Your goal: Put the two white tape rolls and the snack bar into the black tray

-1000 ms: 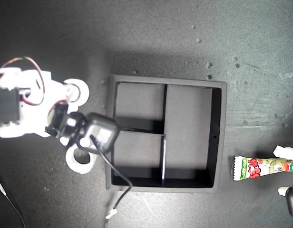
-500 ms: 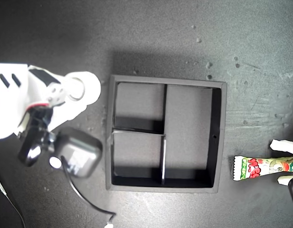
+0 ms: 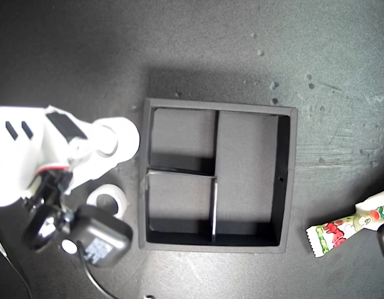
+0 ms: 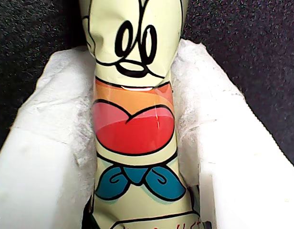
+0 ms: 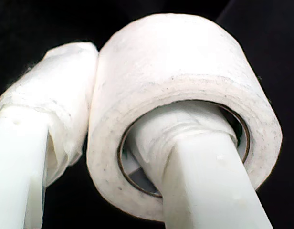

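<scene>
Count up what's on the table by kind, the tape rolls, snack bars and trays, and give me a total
White tape rolls: 2, one lying on the table, one clamped by my second gripper, one finger through its centre.
Snack bars: 1, clamped in my first gripper.
Black trays: 1, nothing in its compartments.
Total: 4.

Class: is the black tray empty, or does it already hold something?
Empty. In the exterior view all three compartments of the black tray show only bare black floor.
</scene>
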